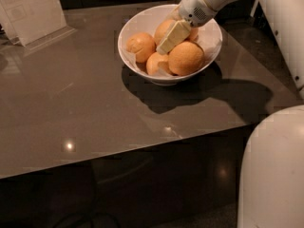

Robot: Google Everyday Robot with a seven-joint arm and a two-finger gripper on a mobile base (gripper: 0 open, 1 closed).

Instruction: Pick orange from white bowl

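The white bowl (142, 20) stands on the brown table near its far right side and holds several oranges. A pale orange (163, 29) lies at the back of the bowl, partly hidden by my gripper. My gripper (167, 41) reaches down into the bowl from the upper right and rests against this orange, between it and the big deeper-orange one (186, 57). Another orange (141, 46) lies at the left and a smaller one (156, 63) at the front.
A white sign in a clear stand (33, 11) is at the table's far left. The table's front edge (142, 144) runs across the middle of the view. My white body (273, 170) fills the lower right and my arm (285, 27) the upper right.
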